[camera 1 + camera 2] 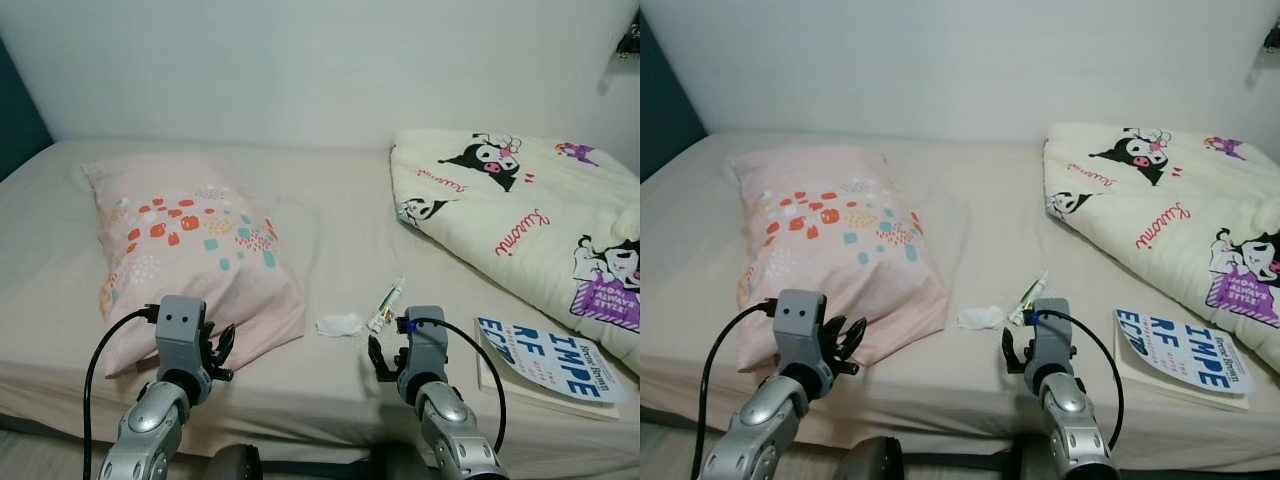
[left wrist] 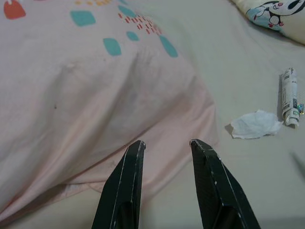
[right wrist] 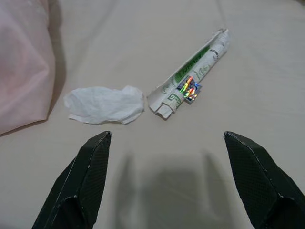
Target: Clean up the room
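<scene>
Two small bits of litter lie on the beige bed sheet [image 1: 340, 250] ahead of me: a crumpled white tissue [image 3: 105, 105] and, just beside it, a rolled-up tube with green print [image 3: 190, 78], likely a paper wrapper. Both sit between the pink patterned pillow [image 1: 190, 260] on my left and a book [image 1: 545, 365] on my right, near the bed's front edge. A cartoon-print comforter [image 1: 520, 220] is heaped further right.

My right gripper [image 3: 174, 183] hovers low over the sheet, just short of the litter, its black fingers spread wide and holding nothing. My left gripper [image 2: 167, 183] points at the pillow's near corner, fingers a little apart, also empty.

I judge the tissue feather-light and soft; pinching its bunched middle should lift it. The tube looks light but smooth and rounded, so closing across its middle seems safest against rolling.
</scene>
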### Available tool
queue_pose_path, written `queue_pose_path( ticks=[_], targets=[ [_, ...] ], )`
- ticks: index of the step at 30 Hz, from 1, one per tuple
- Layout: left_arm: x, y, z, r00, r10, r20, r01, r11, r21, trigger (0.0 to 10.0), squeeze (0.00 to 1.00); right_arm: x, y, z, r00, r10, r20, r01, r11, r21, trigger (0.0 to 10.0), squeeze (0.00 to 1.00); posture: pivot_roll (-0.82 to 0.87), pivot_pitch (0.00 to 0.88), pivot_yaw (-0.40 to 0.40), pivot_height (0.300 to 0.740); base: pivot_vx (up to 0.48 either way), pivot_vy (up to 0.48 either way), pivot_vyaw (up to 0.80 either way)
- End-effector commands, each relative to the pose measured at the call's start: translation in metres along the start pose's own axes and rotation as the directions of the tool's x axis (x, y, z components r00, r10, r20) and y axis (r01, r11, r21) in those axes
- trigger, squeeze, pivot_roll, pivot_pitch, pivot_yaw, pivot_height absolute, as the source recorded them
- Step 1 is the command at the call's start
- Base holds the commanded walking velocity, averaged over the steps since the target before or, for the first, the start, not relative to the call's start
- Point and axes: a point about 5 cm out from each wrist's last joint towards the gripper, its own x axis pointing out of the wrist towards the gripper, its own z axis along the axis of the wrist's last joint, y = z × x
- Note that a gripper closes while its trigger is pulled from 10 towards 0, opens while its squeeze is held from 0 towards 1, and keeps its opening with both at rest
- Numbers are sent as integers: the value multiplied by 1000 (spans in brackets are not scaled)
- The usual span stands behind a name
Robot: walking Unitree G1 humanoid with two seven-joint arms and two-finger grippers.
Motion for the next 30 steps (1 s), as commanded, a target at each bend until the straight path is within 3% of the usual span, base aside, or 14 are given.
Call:
queue_pose_path(
  ticks=[1, 24, 25, 26, 28, 30],
  targets=[
    [-3, 2, -1, 1000, -5, -15, 5, 1000, 18, 10000, 0, 1, 0, 2, 1000, -5, 0, 5, 1000, 14, 10000, 0, 90, 72, 3, 602, 0, 0, 0],
    [-6, 2, -1, 1000, -10, -21, 10, 1000, 24, 10000, 0, 3, 2, 4, 1000, 5, 19, -5, 999, 37, 10000, 0, 93, 82, 2, 592, 0, 0, 0],
    [-5, 4, 2, 1000, -6, -10, 6, 1000, 25, 10000, 0, 7, 1, 8, 1000, 5, 29, -6, 999, 32, 10000, 733, 93, 95, 3, 592, 0, 0, 0],
    [-5, 6, 6, 1000, -3, 7, 3, 999, 39, 10000, 0, 14, 0, 15, 999, 1, 38, -2, 1000, 27, 10000, 1000, 95, 116, 0, 592, 0, 0, 0],
    [-5, 11, 19, 998, -12, 55, 6, 995, 100, 10000, 0, 31, -1, 35, 998, 9, 58, -11, 1000, 19, 10000, 1000, 119, 168, -13, 592, 0, 0, 0],
    [-6, 12, 22, 998, -15, 64, 7, 994, 112, 10000, 0, 34, -1, 40, 998, 13, 61, -14, 1000, 19, 10000, 1000, 119, 168, -13, 592, 0, 0, 0]
  ],
)
